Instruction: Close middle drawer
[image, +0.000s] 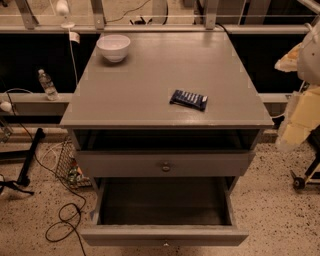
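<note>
**Middle drawer wide open, closing not begun**

The middle drawer is pulled far out of the table front, toward the cam. Its long box is fully exposed, nothing seen inside. The low front panel w/ small round knob sits at the bottom edge of view. Above it the top drawer, w/ the taller front, also stands a bit out from the table, leaving a dark gap under the tabletop. Lowest drawer: hidden below, can't see.

What looks like the claw is the lower end of a pale arm off the table's right side, well above tabletop height. It's well apart from the middle drawer's front & not touching the table. It's wide open.

On the table: white bowl at back-left corner, dark snack bar right of centre. Left of the table: water bottle on a ledge, wire basket & black cables on the floor.

Progress, my read: nothing done yet, the full travel of the box remains. Left to do:
- Bring the claw from the table's right side round to its front.
- Set it against the low panel near the knob.
- Push straight in till the panel sits flush w/ the table frame.

Approach should stay low, since the top drawer's front juts out above.
</note>
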